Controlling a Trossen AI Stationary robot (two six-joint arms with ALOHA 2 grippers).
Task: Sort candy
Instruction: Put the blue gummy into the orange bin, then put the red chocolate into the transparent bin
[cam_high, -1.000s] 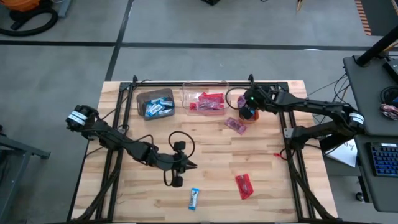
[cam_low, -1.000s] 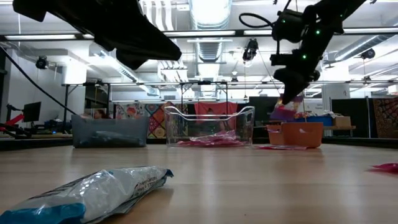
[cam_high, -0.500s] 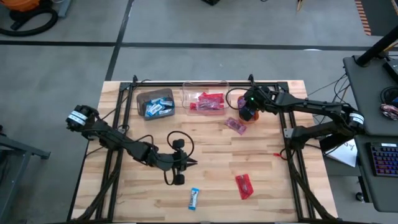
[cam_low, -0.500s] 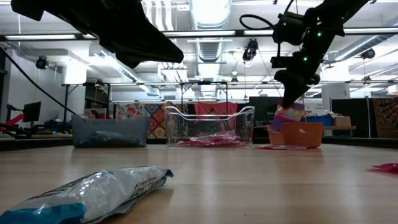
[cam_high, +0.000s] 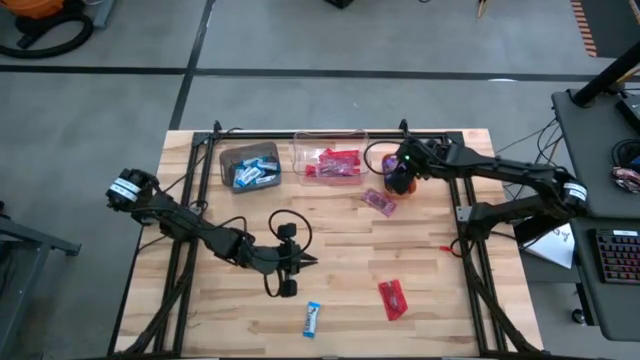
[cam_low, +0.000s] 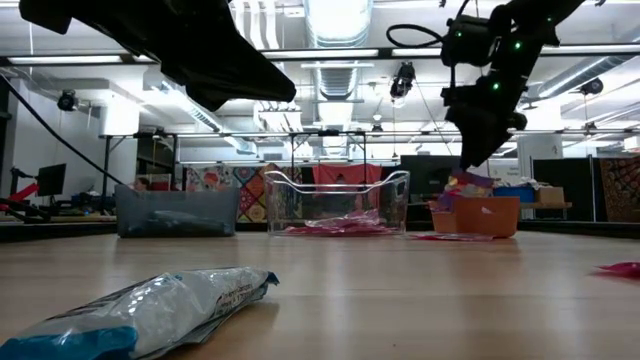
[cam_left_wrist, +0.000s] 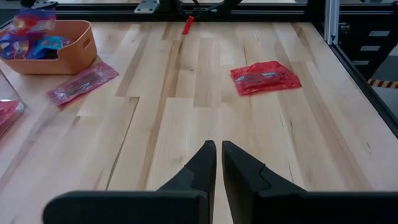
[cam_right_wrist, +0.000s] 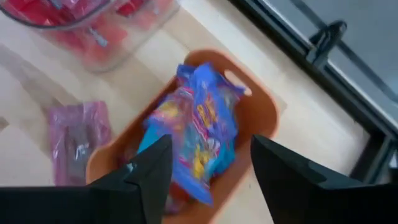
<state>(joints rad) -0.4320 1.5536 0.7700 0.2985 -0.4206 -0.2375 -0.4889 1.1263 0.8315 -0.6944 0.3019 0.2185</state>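
Note:
My right gripper (cam_right_wrist: 211, 155) stands open just above the orange bin (cam_right_wrist: 261, 93) at the table's far right. A blue-and-pink candy (cam_right_wrist: 199, 130) lies in that bin between and below the fingers, its top showing over the rim (cam_low: 468, 183). My left gripper (cam_left_wrist: 216, 149) is shut on nothing and hovers over the table's middle (cam_high: 310, 262). Loose candy lies flat on the table: a pink one (cam_high: 380, 202) beside the orange bin, a red one (cam_high: 392, 299) near right, and a blue-and-white one (cam_high: 312, 319) at the near edge.
A grey bin (cam_high: 249, 165) with blue-and-white candy and a clear bin (cam_high: 330, 160) with red candy stand along the far edge, left of the orange bin. A small red scrap (cam_left_wrist: 188, 25) lies near the right frame rail. Bare wood lies between the arms.
My right gripper has opened over the orange bin and let go of the blue-and-pink candy, which has dropped from under the fingers into the bin. The gripper has tipped a little without shifting place.

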